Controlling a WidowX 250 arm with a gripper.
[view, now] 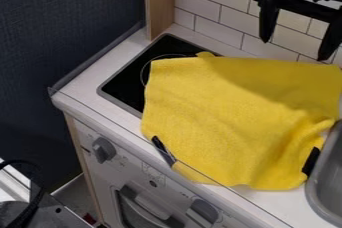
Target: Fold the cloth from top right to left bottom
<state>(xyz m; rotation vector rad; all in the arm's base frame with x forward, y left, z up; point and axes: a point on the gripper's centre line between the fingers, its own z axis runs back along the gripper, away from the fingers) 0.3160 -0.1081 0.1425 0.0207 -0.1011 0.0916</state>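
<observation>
- Over at the left, the counter [83, 84] shows its rounded front corner, with a grey knob [103, 149] on the stove front just below it.
- Next along, the black hob [120, 84] sits in the counter's left part, its right side under the yellow cloth, and a wooden post [159, 2] stands at the back edge.
- And here's the cloth [234, 122], spread wide: it runs from the counter's back edge to its front edge, over part of the hob and right across to the sink, smooth on the left, rumpled toward the lower right.
- Below the front edge, a second grey knob [204, 212].
- Up at the upper right, the gripper [295, 50] hangs down in front of the tiled wall [220, 7], body level-ish, above the cloth's far edge. Fingers wide apart, both pointing down, nothing between them! The right-hand one comes lower, its tip right by the cloth's edge; whether it touches, I can't tell.
- Far right, the grey sink [330, 172], its rim just beside the cloth.
</observation>
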